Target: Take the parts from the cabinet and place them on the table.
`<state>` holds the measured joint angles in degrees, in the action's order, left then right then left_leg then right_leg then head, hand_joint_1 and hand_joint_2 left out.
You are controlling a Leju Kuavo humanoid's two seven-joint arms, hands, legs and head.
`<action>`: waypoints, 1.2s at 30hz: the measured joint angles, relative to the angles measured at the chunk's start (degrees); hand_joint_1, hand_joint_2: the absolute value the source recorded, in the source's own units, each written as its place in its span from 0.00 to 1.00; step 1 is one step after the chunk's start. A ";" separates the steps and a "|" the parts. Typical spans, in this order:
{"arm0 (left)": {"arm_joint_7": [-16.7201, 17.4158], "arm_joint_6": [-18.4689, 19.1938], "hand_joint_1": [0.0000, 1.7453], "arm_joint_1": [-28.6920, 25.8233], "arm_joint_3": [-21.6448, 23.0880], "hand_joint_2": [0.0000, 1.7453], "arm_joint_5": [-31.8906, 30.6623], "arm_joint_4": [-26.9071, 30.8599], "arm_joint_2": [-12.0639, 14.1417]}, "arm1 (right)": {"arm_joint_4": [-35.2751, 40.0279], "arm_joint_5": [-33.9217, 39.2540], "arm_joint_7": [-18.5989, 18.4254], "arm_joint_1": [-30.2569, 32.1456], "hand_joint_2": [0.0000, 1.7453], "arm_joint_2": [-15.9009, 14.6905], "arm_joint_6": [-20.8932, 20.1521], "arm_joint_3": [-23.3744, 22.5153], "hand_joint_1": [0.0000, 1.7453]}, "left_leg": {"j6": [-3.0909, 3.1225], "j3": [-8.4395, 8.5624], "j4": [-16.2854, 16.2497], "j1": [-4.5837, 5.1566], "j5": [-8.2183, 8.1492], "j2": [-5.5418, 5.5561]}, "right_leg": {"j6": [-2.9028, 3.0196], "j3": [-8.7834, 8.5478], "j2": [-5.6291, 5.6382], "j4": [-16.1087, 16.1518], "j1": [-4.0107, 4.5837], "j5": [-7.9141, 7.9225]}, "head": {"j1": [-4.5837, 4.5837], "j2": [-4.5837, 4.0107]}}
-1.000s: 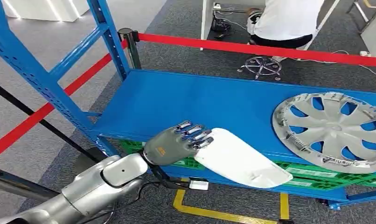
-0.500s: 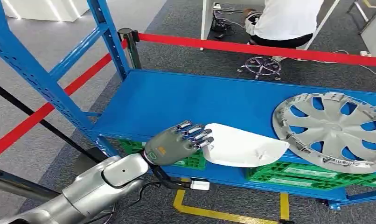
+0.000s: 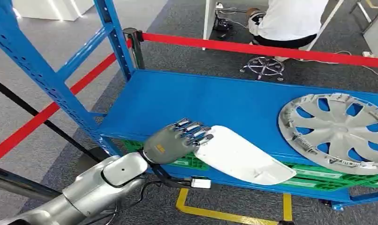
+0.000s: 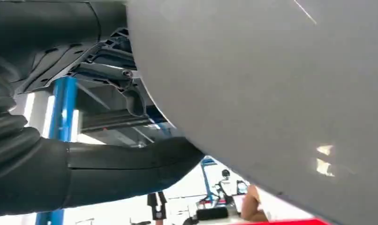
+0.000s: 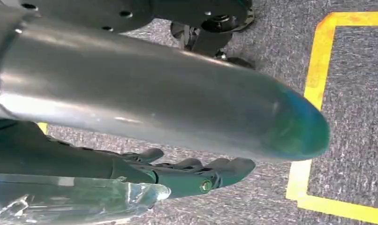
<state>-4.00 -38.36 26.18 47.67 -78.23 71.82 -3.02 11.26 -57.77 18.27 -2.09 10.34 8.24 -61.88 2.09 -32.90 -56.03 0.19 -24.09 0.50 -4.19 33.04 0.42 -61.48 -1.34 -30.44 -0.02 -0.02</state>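
- White part [image 3: 241,158]: held at one end by left hand [image 3: 175,142], fingers [image 3: 192,131] curled over its top, beyond the blue shelf [image 3: 187,101] front edge.
- Left wrist view: part's grey underside [image 4: 271,93], thumb beneath.
- Right hand [image 5: 196,176]: hanging over floor, fingers loosely extended, holding nothing.
- Wheel cover [image 3: 335,131]: on the shelf's right end.

We see the left arm [image 3: 91,187] reaching in from the lower left of the head view, silver forearm angled up and forward. Our left hand [image 3: 174,142] sits back-up, its fingers [image 3: 194,131] laid over the near end of the white panel [image 3: 241,157], which it holds; in the left wrist view the thumb [image 4: 112,171] lies under the panel's surface. The right hand [image 5: 196,176] hangs low, fingers loosely extended and apart, holding nothing.
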 joint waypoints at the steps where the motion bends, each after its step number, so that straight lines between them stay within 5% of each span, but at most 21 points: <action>1: 0.00 -0.02 0.54 -0.07 -0.15 1.00 0.07 0.00 -0.09 | 0.00 0.02 0.00 -0.03 0.00 0.00 0.04 -0.07 0.00 | 0.00 -0.07 0.00 0.00 0.00 -0.02 | -0.10 1.98 -0.02 -4.66 -0.03 -2.30 | -0.18 0.00; 3: 0.00 -0.15 0.54 -0.29 -0.17 1.00 0.31 0.00 -0.09 | 0.00 0.02 -0.02 0.06 0.00 0.04 0.09 -0.15 0.00 | -0.03 -0.21 -0.04 0.01 0.02 -0.09 | -0.40 5.62 -0.02 -12.84 -0.05 -5.19 | -0.17 0.00; 4: 0.00 -0.22 0.54 -0.37 -0.20 1.00 0.39 0.00 -0.09 | 0.00 0.04 -0.02 0.11 0.00 0.02 0.15 -0.22 0.00 | -0.13 -0.21 -0.05 -0.03 0.09 -0.09 | -0.50 5.98 -0.03 -13.61 -0.10 -4.65 | -0.20 0.00; 5: 0.00 -0.22 0.54 -0.41 -0.28 1.00 0.41 0.00 -0.09 | 0.00 0.04 0.00 0.10 0.00 0.02 0.20 -0.26 0.00 | -0.26 -0.21 -0.09 -0.19 0.13 -0.08 | -0.66 5.06 -0.05 -11.75 -0.20 -2.73 | -0.15 0.00; 7: 0.00 -0.28 0.54 -0.40 -0.59 1.00 0.57 0.00 -0.09 | 0.00 0.09 0.00 0.04 0.00 -0.02 0.20 -0.33 0.00 | -0.97 -0.24 -0.54 -0.78 0.03 -0.04 | -1.30 0.18 -0.18 -2.04 -0.66 2.72 | -0.15 0.00; 8: 0.00 -0.41 0.54 -0.39 -0.77 1.00 0.70 0.00 -0.09 | 0.00 0.09 0.00 -0.06 0.00 -0.02 0.20 -0.37 0.00 | -1.63 -0.42 -1.02 -0.73 -0.18 -0.03 | -2.14 -1.69 -0.18 1.87 -0.86 2.84 | -0.22 0.00; 9: -0.11 -0.41 0.54 -0.36 -1.07 1.00 0.81 0.00 -0.09 | -0.13 0.09 0.02 -0.22 0.00 0.59 0.15 -0.37 0.00 | -2.17 -1.02 -1.24 -0.16 -0.06 0.12 | -2.38 -2.72 0.01 1.95 -0.61 2.32 | -0.92 0.00; 10: -0.33 -0.41 0.54 -0.32 -1.25 1.00 0.85 0.07 -0.20 | -0.15 0.11 0.04 -0.30 0.00 0.57 0.18 -0.39 0.00 | -2.36 -1.28 -1.65 0.04 0.20 0.21 | -1.00 -1.70 0.43 1.58 -0.87 2.70 | -0.98 0.02; 13: -0.53 -0.46 0.54 -0.32 -1.51 1.00 0.92 0.13 -0.13 | -0.17 0.15 0.02 -0.20 0.00 0.57 0.18 -0.55 0.00 | -3.08 -2.14 -1.75 -0.05 0.86 0.30 | -0.18 -0.41 0.28 0.87 -0.95 3.04 | -0.31 0.00; 15: -0.68 -0.52 0.54 -0.29 -1.66 1.00 0.94 0.17 -0.13 | -0.17 0.15 0.02 -0.34 0.00 0.55 0.20 -0.61 0.00 | -3.65 -3.54 -4.64 -0.20 -2.72 0.06 | 1.30 0.60 0.22 0.98 -0.87 3.68 | 0.11 0.00; 17: -0.68 -0.57 0.54 -0.26 -1.68 1.00 1.05 0.17 -0.13 | -0.17 0.15 0.04 -0.34 0.00 0.55 0.22 -0.61 0.00 | -3.88 -6.78 -13.54 -0.18 -8.19 0.05 | 2.30 1.59 0.04 1.04 -0.50 4.37 | 0.22 0.00; 19: -0.68 -0.57 0.54 -0.40 -1.68 1.00 1.05 0.17 -0.11 | -0.18 0.15 0.04 -0.35 0.00 0.55 0.22 -0.64 0.00 | -3.53 -8.50 -19.73 -0.14 -10.51 0.05 | 2.78 2.61 -0.11 1.03 0.07 5.14 | 0.22 0.02; 20: -0.68 -0.57 0.54 -0.39 -1.68 1.00 1.05 0.17 -0.11 | -0.17 0.15 0.04 -0.34 0.00 0.55 0.22 -0.64 0.00 | -3.13 -7.63 -19.11 -0.03 -9.51 0.05 | 2.92 3.14 -0.11 1.03 0.36 5.55 | 0.26 0.00; 23: -0.68 -0.57 0.54 -0.28 -1.73 1.00 1.07 0.20 -0.24 | -0.17 0.15 0.04 -0.41 0.00 0.55 0.22 -0.64 0.00 | -0.75 0.24 -7.62 0.96 -4.43 0.06 | 2.98 4.33 0.03 1.06 1.14 6.75 | 0.24 0.02; 24: -0.68 -0.57 0.54 -0.18 -1.77 1.00 1.07 0.31 -0.33 | -0.20 0.15 0.04 -0.42 0.00 0.68 0.20 -0.64 0.00 | 0.18 3.02 -3.66 1.52 -5.06 -0.01 | 2.80 4.54 0.01 1.06 1.15 7.07 | 0.11 0.00; 25: -0.68 -0.63 0.54 -0.03 -1.83 1.00 1.07 0.37 -0.44 | -0.17 0.13 0.07 -0.46 0.00 0.66 0.20 -0.64 0.00 | 0.27 4.03 -1.44 1.48 -5.31 -0.18 | 2.60 4.77 -0.03 1.08 1.35 7.46 | 0.22 0.02; 28: -0.68 -0.72 0.54 -0.05 -1.97 1.00 1.09 0.37 -0.48 | -0.17 0.13 0.02 -0.51 0.00 0.66 0.20 -0.64 0.00 | -0.01 3.14 -0.86 1.73 -4.06 -0.03 | 1.59 4.94 -0.11 1.95 1.03 9.12 | 0.24 0.00; 29: -0.68 -0.72 0.54 -0.05 -1.97 1.00 1.09 0.37 -0.52 | -0.17 0.13 0.00 -0.48 0.00 0.63 0.20 -0.64 0.00 | -0.01 3.08 -0.08 1.09 -3.08 -0.20 | 1.36 5.29 -0.12 1.74 1.08 8.72 | 0.28 0.02; 31: -0.70 -0.72 0.54 0.00 -1.97 1.00 1.29 0.37 -0.70 | -0.17 0.15 -0.09 -0.36 0.00 0.61 0.20 -0.66 0.00 | 0.50 1.86 -0.02 0.99 -1.95 -0.29 | 0.79 6.92 -0.08 -2.18 1.12 3.04 | -0.02 0.00; 32: -0.70 -0.72 0.54 -0.02 -1.99 1.00 1.35 0.35 -0.72 | -0.20 0.15 -0.09 -0.36 0.00 0.61 0.18 -0.66 0.00 | 0.51 1.59 -0.02 0.99 -1.73 -0.29 | 0.66 7.29 -0.11 -3.84 1.05 1.62 | -0.11 0.00; 36: -0.70 -0.72 0.54 -0.03 -1.99 1.00 1.38 0.35 -0.72 | -0.20 0.18 -0.09 -0.37 0.00 0.61 0.18 -0.66 0.00 | 0.50 1.43 -0.02 0.99 -1.58 -0.30 | 0.62 7.55 -0.12 -4.83 1.02 0.88 | -0.11 0.00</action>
<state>-4.70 -39.08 26.15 45.68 -76.85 72.17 -3.74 11.06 -57.59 18.19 -2.46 10.95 8.41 -62.53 2.59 -31.47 -56.05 1.18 -25.67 0.20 -3.57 40.59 0.30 -66.31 -0.31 -29.56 -0.13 -0.02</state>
